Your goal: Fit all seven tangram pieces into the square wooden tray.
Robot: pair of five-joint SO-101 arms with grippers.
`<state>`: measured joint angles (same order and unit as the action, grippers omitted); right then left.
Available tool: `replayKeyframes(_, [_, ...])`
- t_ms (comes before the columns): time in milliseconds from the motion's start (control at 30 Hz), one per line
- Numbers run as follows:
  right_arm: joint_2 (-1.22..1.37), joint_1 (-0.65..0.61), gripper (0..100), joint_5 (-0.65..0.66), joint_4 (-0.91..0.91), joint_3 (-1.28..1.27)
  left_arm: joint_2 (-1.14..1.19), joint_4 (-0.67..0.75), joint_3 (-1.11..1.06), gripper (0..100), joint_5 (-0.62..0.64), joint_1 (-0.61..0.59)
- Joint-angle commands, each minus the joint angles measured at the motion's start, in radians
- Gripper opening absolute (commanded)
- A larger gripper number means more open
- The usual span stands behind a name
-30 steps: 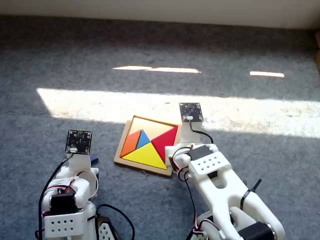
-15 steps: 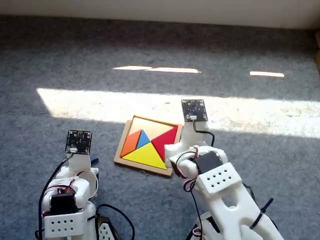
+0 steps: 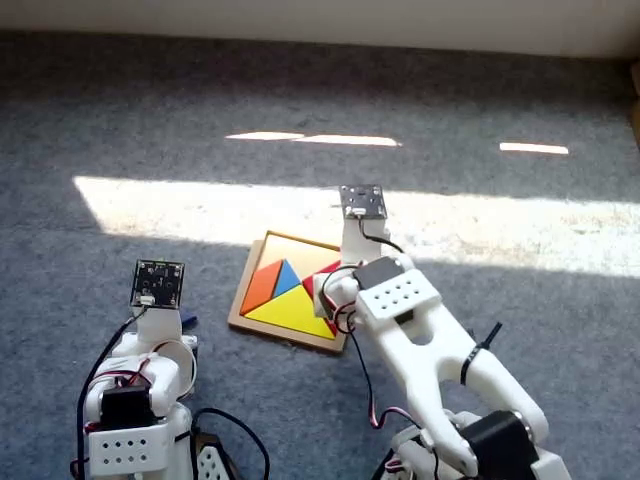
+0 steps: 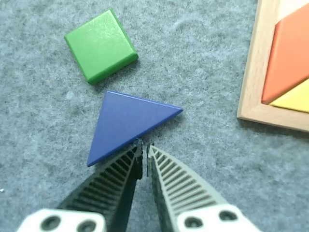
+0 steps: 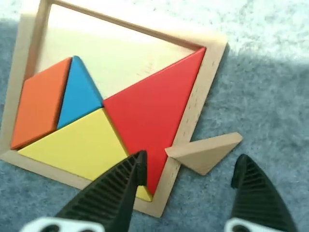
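At the tray's near corner, the right tool, jaws spread, has swung in over the last second to straddle the plain wooden triangle just beside the wooden tray, so grasping that piece looks imminent.

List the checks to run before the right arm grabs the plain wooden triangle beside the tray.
1. Right gripper open: ok.
2. Wooden triangle lies ahead between its fingers: ok.
3. Triangle clear of the tray: not ok, one tip touches its rim.
4. Free room inside the tray: ok.
5. Left gripper out of the way, shut by the blue triangle: ok.
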<state>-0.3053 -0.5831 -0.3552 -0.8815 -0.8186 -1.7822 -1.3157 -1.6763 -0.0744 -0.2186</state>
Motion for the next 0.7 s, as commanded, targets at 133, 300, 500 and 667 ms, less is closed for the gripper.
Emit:
replayKeyframes(133, [0.065, 0.015, 28.2, -0.012, -0.005, 0.085, -0.041, -0.008, -0.019, 4, -0.006, -0.013])
replayKeyframes(300, [0.104, 0.018, 28.2, -0.012, 0.064, 0.079, -0.041, -0.008, -0.019, 4, -0.006, -0.013])
replayKeyframes(500, [0.105, 0.051, 28.2, -0.006, 0.081, 0.079, -0.041, -0.008, -0.019, 4, -0.006, -0.013])
replayKeyframes(667, [0.105, 0.065, 25.5, -0.005, 0.081, 0.076, -0.041, -0.008, -0.019, 4, -0.006, -0.013])
